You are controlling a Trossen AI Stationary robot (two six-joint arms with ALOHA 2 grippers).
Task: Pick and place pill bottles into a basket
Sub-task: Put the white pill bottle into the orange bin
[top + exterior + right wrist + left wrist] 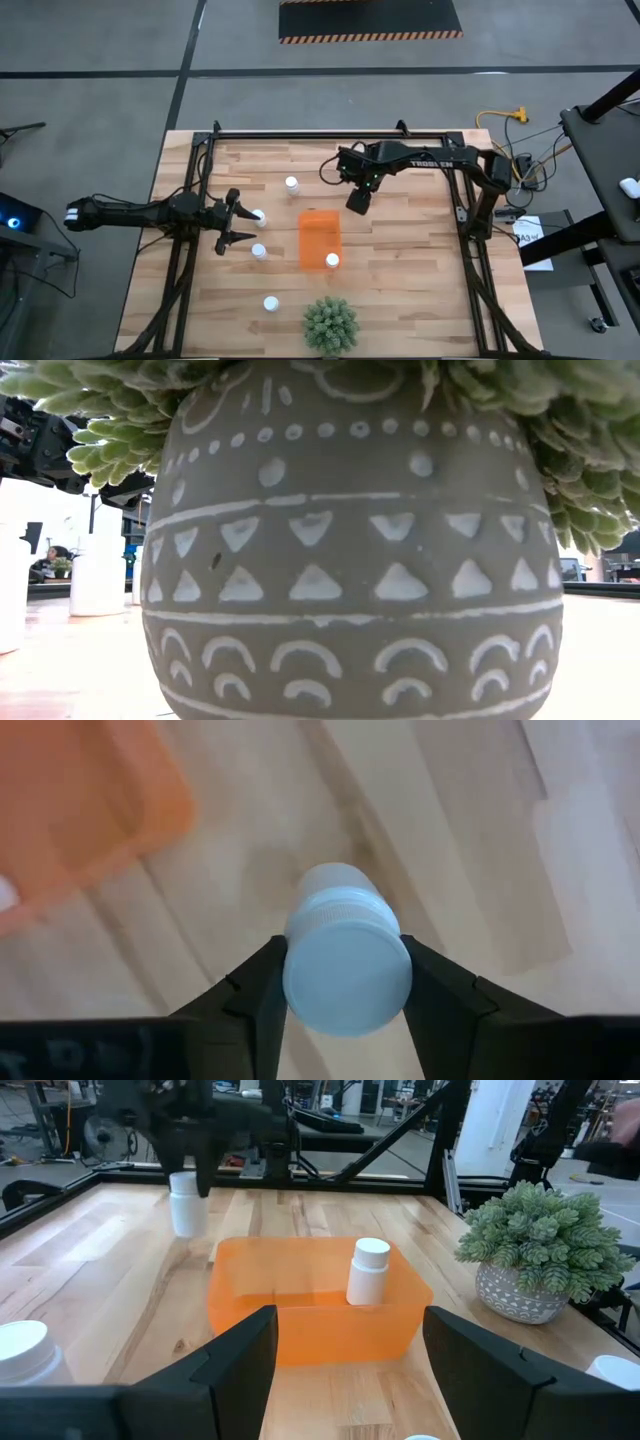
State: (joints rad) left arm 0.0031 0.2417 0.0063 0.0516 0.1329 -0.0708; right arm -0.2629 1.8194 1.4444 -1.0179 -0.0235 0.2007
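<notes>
Just past the basket's (320,240) far right corner, our right claw (343,982) grips a bottle (345,960); the basket lies close beside it. Our left claw (237,225) waits open.

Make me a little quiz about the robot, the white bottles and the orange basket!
1. True or false: the right gripper holds a pill bottle.
2. How many bottles stand inside the basket? A) none B) one C) three
3. Fill in: the left gripper is ____, with a bottle close by its fingertips.

Key: 1 true. 2 B, the one bottle at the end nearest the plant. 3 open.
</notes>
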